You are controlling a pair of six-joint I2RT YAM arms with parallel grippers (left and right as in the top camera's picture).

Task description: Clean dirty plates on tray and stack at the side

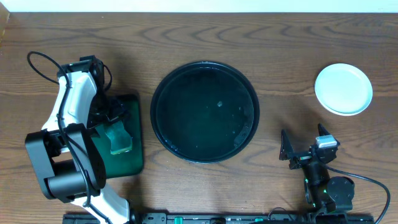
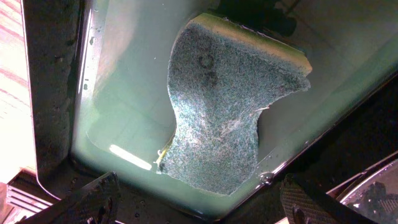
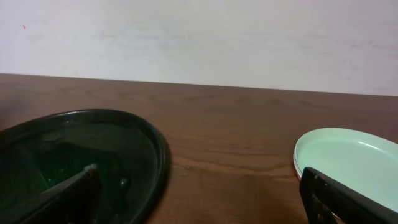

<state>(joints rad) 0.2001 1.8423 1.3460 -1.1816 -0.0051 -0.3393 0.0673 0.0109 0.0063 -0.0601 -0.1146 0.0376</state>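
Wooden table (image 1: 280,50), black tray (image 1: 186,127), plates (image 1: 343,89), green tray (image 1: 134,152)

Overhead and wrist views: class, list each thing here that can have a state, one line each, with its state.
round black tray: no plates on it
plates: stacked on the table to the tray's right, top one clean
green tray: holds the sponge
sponge: lying scouring side up, not gripped
left tool: open, above the sponge
right tool: open, empty

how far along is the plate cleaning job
Done: the black tray holds no plates, and the plates sit stacked off to its right. In hand: nothing; the left claw and right claw are open, the sponge lying in the green tray. Left: seemingly nothing.
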